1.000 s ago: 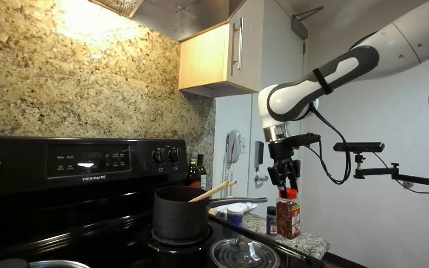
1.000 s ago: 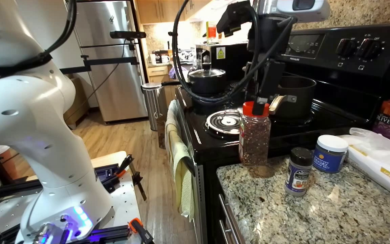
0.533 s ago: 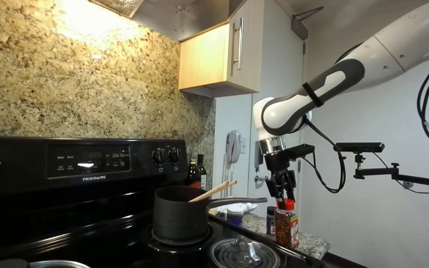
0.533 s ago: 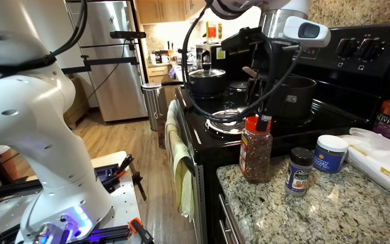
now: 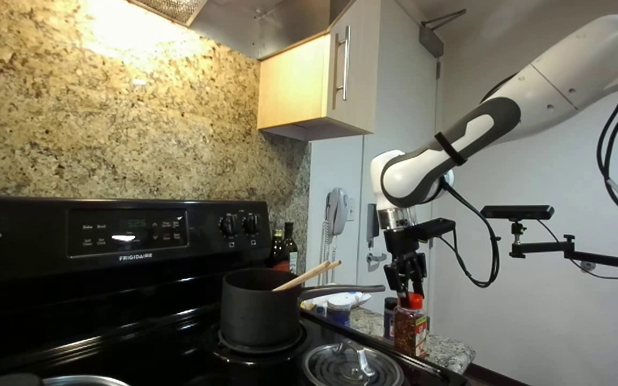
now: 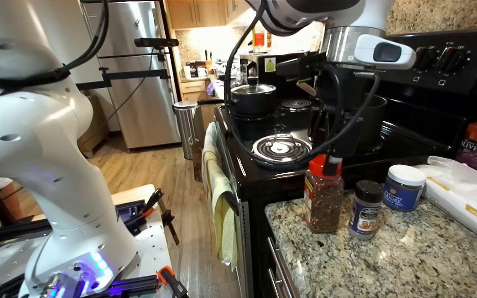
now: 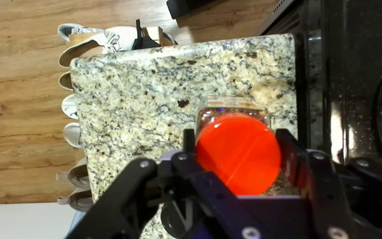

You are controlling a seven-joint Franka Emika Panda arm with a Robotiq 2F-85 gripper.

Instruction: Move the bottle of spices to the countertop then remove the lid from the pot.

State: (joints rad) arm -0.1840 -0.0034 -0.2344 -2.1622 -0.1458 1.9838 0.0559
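One claw (image 7: pixel 235 141) grips boxy clear bottle (image 6: pixel 324 203) by round red cap (image 7: pixel 239 154); speckled countertop (image 7: pixel 138 99) beneath.

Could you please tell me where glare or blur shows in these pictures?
In an exterior view, glare whitens the top of the backsplash; in both exterior views, highlights streak the stove; in the wrist view, the jaws look soft, the counter sharper.

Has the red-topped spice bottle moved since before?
Yes. In an exterior view, the spice bottle has come down and closer to the little black-capped bottle.
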